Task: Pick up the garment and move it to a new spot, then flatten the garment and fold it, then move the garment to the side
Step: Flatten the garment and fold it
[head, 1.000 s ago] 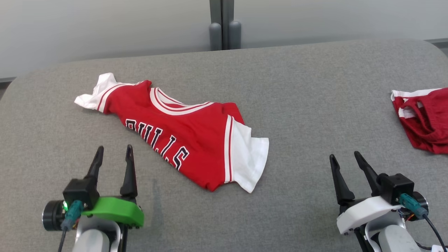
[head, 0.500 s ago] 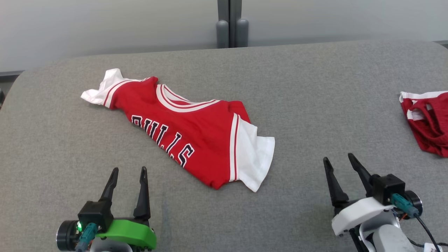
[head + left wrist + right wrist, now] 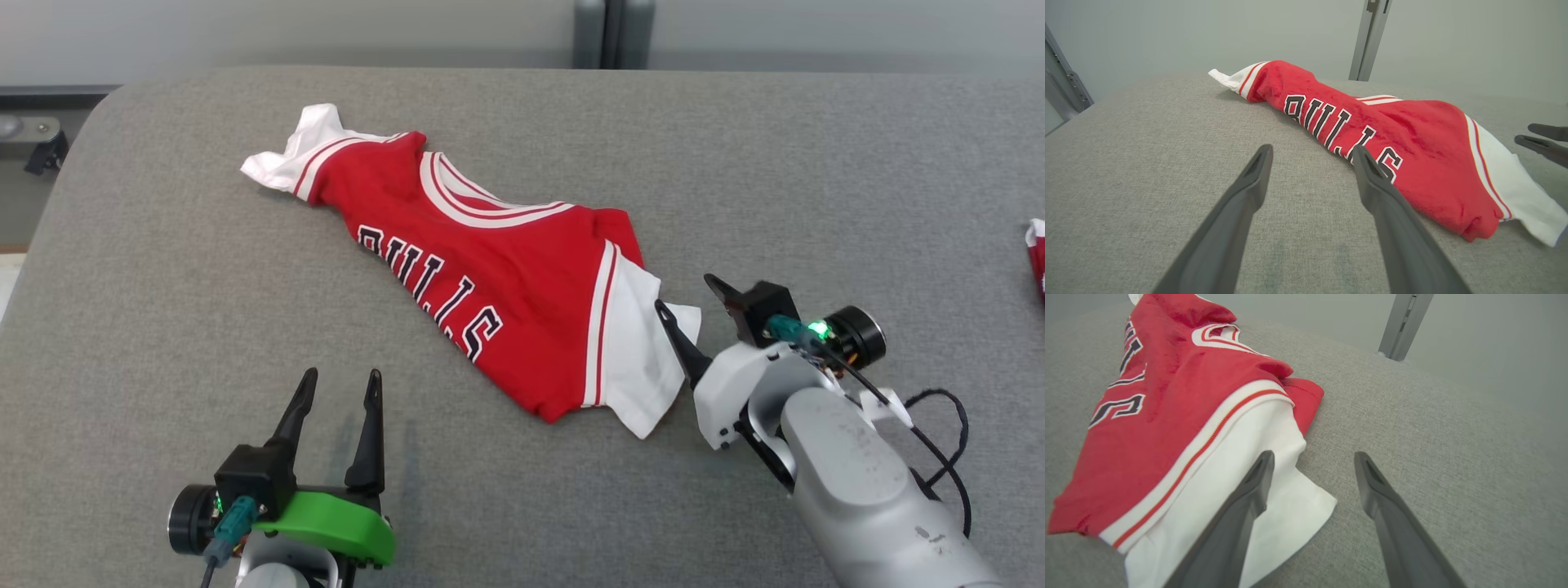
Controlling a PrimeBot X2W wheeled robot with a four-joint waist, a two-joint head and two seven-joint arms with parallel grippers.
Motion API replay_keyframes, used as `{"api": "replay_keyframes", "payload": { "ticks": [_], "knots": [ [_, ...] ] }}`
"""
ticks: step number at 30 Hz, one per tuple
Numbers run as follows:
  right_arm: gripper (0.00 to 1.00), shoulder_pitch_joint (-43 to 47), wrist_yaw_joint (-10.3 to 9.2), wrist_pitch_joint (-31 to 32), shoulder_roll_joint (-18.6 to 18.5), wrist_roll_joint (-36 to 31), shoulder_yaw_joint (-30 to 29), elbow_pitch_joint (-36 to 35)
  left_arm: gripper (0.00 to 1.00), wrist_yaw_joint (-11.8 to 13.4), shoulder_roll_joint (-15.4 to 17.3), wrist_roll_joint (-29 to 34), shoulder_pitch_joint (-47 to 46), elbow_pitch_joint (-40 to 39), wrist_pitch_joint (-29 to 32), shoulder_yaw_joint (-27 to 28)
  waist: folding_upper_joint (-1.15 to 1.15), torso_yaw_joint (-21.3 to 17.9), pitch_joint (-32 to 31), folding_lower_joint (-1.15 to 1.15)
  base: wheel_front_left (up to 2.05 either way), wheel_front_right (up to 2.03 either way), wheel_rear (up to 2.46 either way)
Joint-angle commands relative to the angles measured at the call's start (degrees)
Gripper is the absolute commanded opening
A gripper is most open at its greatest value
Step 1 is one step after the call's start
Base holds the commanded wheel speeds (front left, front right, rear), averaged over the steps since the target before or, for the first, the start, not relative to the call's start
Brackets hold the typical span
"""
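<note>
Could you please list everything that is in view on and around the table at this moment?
jersey: one, red with white sleeves and dark BULLS lettering, crumpled mid-table.
second garment: one, red with white trim, on the table at the head view's right edge, cut off.
table: one, grey fabric-covered, under everything.
post: one, grey, behind the table's far edge.
left gripper: one, dark fingers on a green mount, open, apart from the jersey.
right gripper: one, dark fingers on a white mount, open, at the jersey's white sleeve.

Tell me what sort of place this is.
Probably a robot test room rather than a home: a grey felt-covered table before bare pale wall panels joined by a metal post, with a red jersey laid out.
</note>
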Motion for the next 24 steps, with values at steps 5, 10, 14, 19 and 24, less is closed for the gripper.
{"api": "replay_keyframes", "payload": {
  "ticks": [5,10,14,19,24],
  "knots": [
    [1.00,-6.78,-0.09,5.64,-0.24,-0.58,4.10,9.39,1.00,-0.24,0.13,-0.80,-0.93,0.56,-0.19,-0.72,0.00,2.49,1.21,0.00,0.00,0.00,0.00],
    [1.00,-9.42,-0.09,8.17,-0.89,0.37,6.85,15.40,1.00,-0.16,0.12,-1.16,-0.72,0.62,-0.18,-1.14,0.00,2.89,1.24,0.00,0.00,0.00,0.00],
    [1.00,-8.84,-0.13,10.68,-1.48,1.61,7.78,20.29,1.00,-0.04,0.12,-1.51,-0.93,0.24,-0.18,-1.67,0.00,2.95,1.57,0.00,0.00,0.00,0.00],
    [1.00,-7.65,-0.30,10.67,-2.94,3.28,8.07,23.86,1.00,-0.12,0.12,-1.96,-1.21,-0.32,-0.19,-2.51,0.00,2.47,2.33,0.00,0.00,0.00,0.00],
    [1.00,-8.10,-0.46,8.96,-4.45,3.86,8.49,25.05,1.00,-0.21,0.13,-2.21,-1.33,-0.72,-0.18,-3.15,0.00,1.83,2.64,0.00,0.00,0.00,0.00]
  ]
}}
